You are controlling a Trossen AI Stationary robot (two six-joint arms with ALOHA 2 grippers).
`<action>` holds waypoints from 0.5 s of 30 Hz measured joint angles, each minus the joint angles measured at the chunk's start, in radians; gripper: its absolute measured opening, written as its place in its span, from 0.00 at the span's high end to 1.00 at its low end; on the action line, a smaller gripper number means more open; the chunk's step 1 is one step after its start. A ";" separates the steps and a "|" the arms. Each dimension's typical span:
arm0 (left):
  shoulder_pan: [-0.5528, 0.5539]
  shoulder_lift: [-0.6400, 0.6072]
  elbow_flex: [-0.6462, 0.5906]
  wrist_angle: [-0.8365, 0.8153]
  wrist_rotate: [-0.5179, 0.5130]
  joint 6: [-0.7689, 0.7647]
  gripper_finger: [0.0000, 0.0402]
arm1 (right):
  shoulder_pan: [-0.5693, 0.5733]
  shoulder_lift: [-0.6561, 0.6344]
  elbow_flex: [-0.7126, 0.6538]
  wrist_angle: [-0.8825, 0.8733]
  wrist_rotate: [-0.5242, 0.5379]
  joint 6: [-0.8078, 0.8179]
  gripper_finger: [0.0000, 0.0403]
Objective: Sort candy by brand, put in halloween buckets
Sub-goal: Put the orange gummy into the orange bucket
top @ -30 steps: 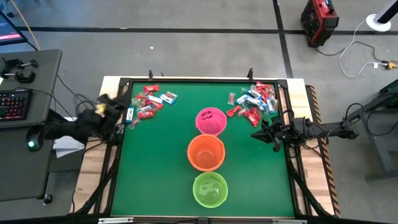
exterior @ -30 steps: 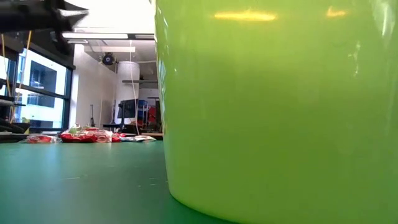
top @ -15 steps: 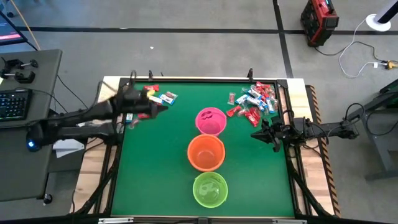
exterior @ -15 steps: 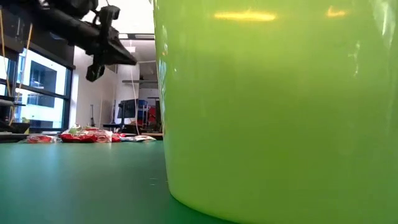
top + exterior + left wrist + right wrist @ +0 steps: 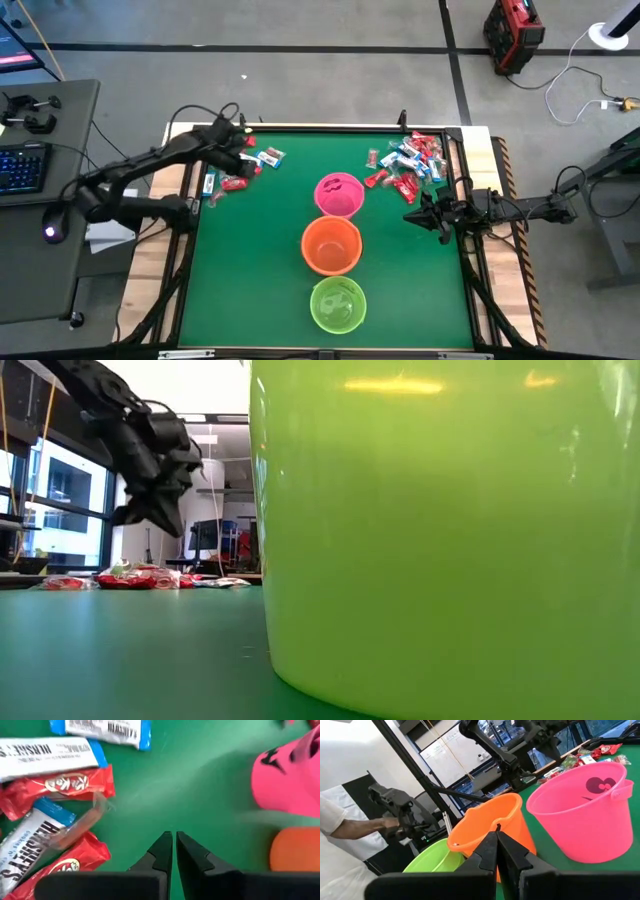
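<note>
Hovering over the far-left candy pile, the left gripper has its fingers pressed together, holding nothing; red and blue-and-white packets lie just beside its tips. Right gripper waits, also closed and empty, at the mat's right edge near the second candy heap. Pink bucket, orange bucket and green bucket stand in a row down the middle; contents unclear.

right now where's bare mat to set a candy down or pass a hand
Bare mat left of the orange bucket and green bucket, and right of them below the right hand. Crowded: the left candy pile under the left hand, and the right pile by the pink bucket.
</note>
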 joint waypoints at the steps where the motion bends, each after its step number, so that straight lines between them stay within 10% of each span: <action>1: 0.000 0.017 0.000 0.001 0.000 0.007 0.96 | 0.000 0.000 0.000 0.000 0.000 0.000 1.00; 15: -0.019 0.212 0.256 -0.181 -0.180 0.237 0.62 | 0.000 0.000 0.000 0.000 0.000 0.000 1.00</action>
